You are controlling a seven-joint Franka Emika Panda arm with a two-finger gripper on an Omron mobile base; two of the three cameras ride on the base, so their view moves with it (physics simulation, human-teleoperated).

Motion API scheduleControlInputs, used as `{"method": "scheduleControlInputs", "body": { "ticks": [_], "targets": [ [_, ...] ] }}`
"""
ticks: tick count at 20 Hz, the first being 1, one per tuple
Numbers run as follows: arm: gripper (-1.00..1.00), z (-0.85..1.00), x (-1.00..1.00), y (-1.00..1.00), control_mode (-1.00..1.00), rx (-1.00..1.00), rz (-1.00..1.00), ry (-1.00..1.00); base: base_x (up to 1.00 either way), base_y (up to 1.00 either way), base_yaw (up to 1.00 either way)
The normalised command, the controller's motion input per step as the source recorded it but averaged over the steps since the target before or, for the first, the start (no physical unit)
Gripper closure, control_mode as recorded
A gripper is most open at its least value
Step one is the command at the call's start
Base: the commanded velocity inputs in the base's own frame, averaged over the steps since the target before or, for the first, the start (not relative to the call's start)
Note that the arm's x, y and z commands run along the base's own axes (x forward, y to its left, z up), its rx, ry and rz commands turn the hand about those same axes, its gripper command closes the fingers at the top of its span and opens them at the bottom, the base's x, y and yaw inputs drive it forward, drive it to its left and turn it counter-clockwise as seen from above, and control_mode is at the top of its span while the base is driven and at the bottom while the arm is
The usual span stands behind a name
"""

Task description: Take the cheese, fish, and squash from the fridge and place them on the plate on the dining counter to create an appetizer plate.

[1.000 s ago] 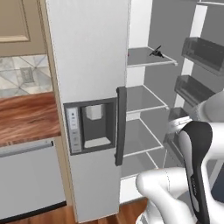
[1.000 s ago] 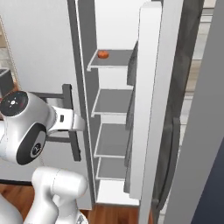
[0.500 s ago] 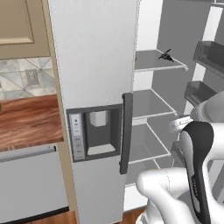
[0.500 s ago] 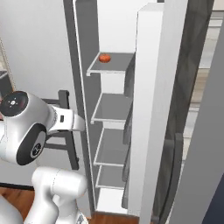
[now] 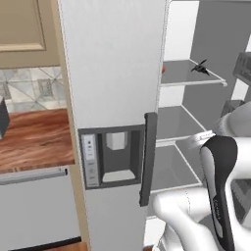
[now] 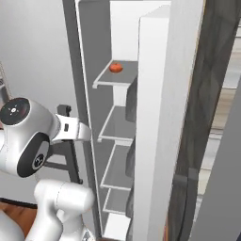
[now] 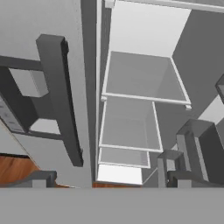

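Facing the open fridge (image 5: pixel 112 73), the gripper (image 7: pixel 107 177) is being held low with fingers wide apart, empty. A dark fish (image 5: pixel 200 67) is lying on the upper-right shelf; an orange squash (image 6: pixel 116 68) is sitting upper centre. Reaching should be done high, clearing the door handle (image 5: pixel 147 157).

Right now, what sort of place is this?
A home kitchen, rendered: an open fridge with white shelves, a wood counter, and a tiled backsplash.

One fridge (image 5: pixel 112 73) – one fish (image 5: pixel 200 67), one squash (image 6: pixel 116 68).
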Motion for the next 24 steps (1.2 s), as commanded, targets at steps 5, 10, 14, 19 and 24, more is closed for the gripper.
{"method": "scheduleControlInputs", "body": {
  "ticks": [5, 10, 14, 19, 24],
  "targets": [
    [-1.00, 0.00, 0.00, 0.00, 1.00, 0.00, 0.00, 0.00, 0.11, -0.44, 0.19],
    [-1.00, 0.00, 0.00, 0.00, 1.00, 0.00, 0.00, 0.00, 0.35, -0.27, 0.18],
    [-1.00, 0.00, 0.00, 0.00, 1.00, 0.00, 0.00, 0.00, 0.67, -0.07, 0.16],
    [-1.00, 0.00, 0.00, 0.00, 1.00, 0.00, 0.00, 0.00, 0.69, -0.11, 0.15],
    [-1.00, 0.00, 0.00, 0.00, 1.00, 0.00, 0.00, 0.00, 0.32, -0.33, 0.15]
  ]
}}
